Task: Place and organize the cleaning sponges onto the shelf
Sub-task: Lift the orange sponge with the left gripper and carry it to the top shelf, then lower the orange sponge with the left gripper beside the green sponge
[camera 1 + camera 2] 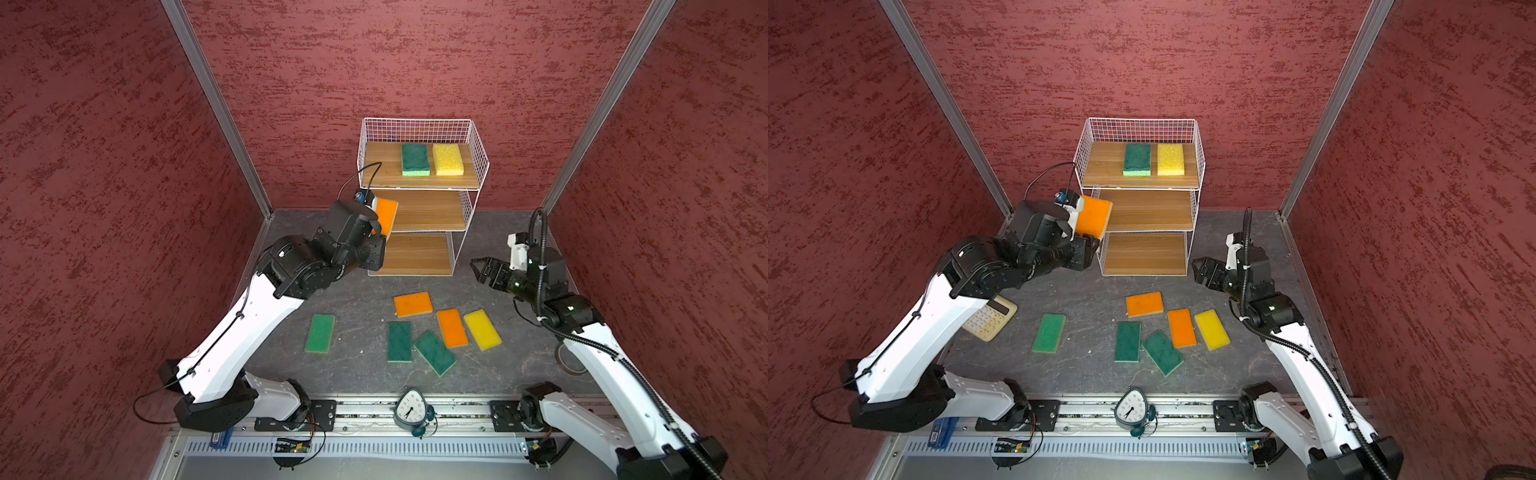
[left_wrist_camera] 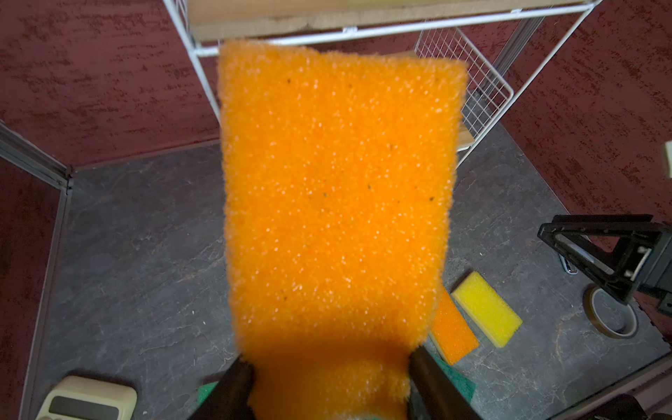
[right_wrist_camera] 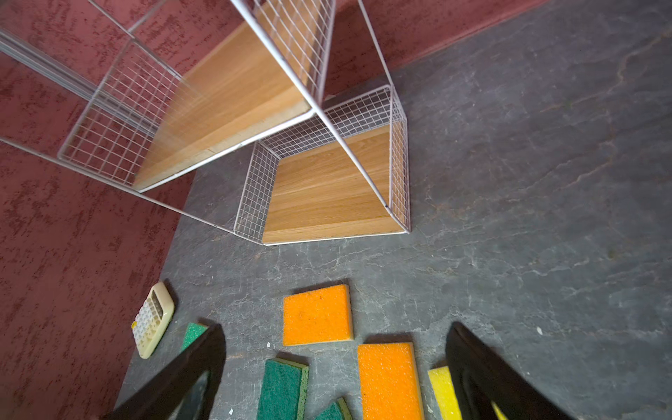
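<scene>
My left gripper (image 1: pixel 379 237) is shut on an orange sponge (image 1: pixel 386 215), which is held up at the left side of the shelf (image 1: pixel 380 168), level with its middle tier. In the left wrist view the sponge (image 2: pixel 334 189) fills the space between the fingers (image 2: pixel 236 382). A green sponge (image 1: pixel 415 160) and a yellow sponge (image 1: pixel 448 159) lie on the top tier. On the floor lie two orange sponges (image 1: pixel 413 304) (image 1: pixel 452 327), a yellow one (image 1: pixel 482 329) and three green ones (image 1: pixel 320 332) (image 1: pixel 400 341) (image 1: pixel 434 352). My right gripper (image 1: pixel 482 268) hovers open and empty right of the shelf.
A cream calculator (image 1: pixel 990 318) lies on the floor under my left arm. A clock (image 1: pixel 409 409) stands at the front rail. A tape roll (image 1: pixel 569 359) lies near my right arm. Red walls close in the dark floor on three sides.
</scene>
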Motion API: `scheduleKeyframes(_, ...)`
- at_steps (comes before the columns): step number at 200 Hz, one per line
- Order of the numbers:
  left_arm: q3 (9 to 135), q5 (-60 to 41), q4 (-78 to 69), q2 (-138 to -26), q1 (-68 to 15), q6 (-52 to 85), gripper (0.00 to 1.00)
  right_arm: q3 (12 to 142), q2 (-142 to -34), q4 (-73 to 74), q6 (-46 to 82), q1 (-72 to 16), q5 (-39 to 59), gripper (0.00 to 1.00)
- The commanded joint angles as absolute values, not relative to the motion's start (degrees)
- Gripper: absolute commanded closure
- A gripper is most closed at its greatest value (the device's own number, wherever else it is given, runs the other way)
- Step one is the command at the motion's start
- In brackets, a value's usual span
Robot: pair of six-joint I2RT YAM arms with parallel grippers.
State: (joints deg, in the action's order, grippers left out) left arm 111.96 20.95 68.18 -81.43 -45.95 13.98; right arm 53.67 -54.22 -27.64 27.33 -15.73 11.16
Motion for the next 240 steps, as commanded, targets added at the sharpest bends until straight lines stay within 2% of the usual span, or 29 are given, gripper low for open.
scheduleKeyframes(1, 118.83, 22.97, 67.50, -85.33, -45.59, 8.88, 0.44, 55.83, -53.06, -25.51, 23.94, -16.17, 12.62, 0.04)
scheduleKeyframes(53, 129.75, 25.14, 62.58, -92.62, -42.45, 6.52, 0.45, 55.33, -51.33, -23.79, 23.09, -16.19, 12.28, 0.03)
scheduleKeyframes(119, 131.48, 18.13, 55.24, -96.44, -35.63, 8.41, 0.45, 54.49, -51.81, -21.90, 23.82, -16.18, 12.61, 0.03)
scheduleKeyframes(240, 128.10, 21.44, 44.90, -99.49, -34.85, 10.67, 0.45, 52.66, -51.90, -20.01, 24.35, -16.17, 12.92, 0.03)
